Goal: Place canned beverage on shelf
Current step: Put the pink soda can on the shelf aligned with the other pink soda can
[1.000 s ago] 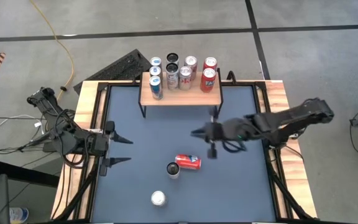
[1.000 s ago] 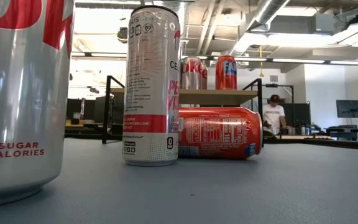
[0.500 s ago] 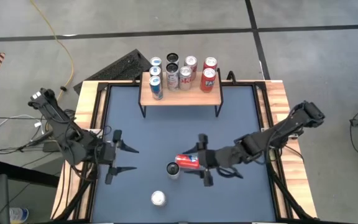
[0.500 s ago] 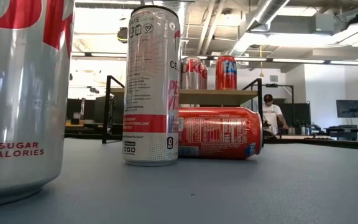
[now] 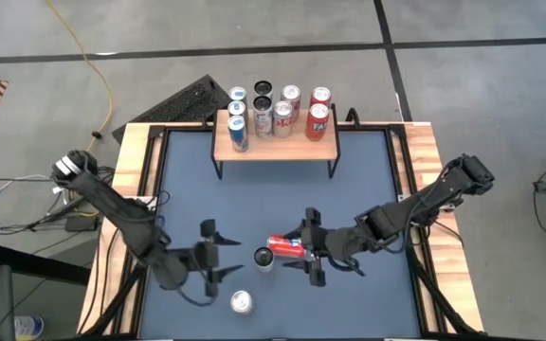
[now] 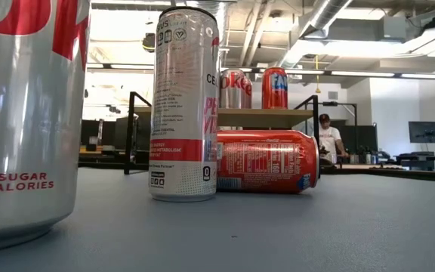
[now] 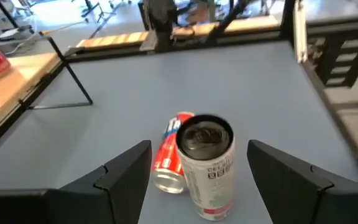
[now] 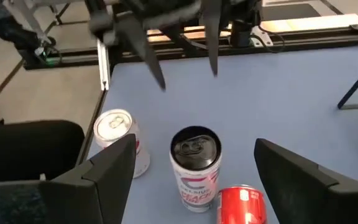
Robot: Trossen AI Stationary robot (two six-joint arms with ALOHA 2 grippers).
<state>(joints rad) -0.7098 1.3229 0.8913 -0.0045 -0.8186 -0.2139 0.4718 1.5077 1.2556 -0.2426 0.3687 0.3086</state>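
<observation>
The dark blue surface (image 5: 368, 180) carries the shelf (image 5: 275, 146) at its far edge, and the wooden top already holds a row of upright cans, so it looks mostly stocked with room left toward one end. Three cans are not yet shelved, nearer the front: a red can (image 5: 287, 247) lying on its side, a tall slim can (image 5: 263, 258) standing right against it, and a silver can (image 5: 242, 302) standing apart, closer to the front edge. The right gripper (image 5: 312, 248) sits well above the red can's end with its fingers spread wide and nothing between them, probably lined up to close on that can, though it is still too high to touch the can. The left gripper (image 5: 212, 259) is also open and empty, on the other side of the slim can and facing it, as its wrist view shows the slim can (image 7: 205, 163) centred between its fingers.
</observation>
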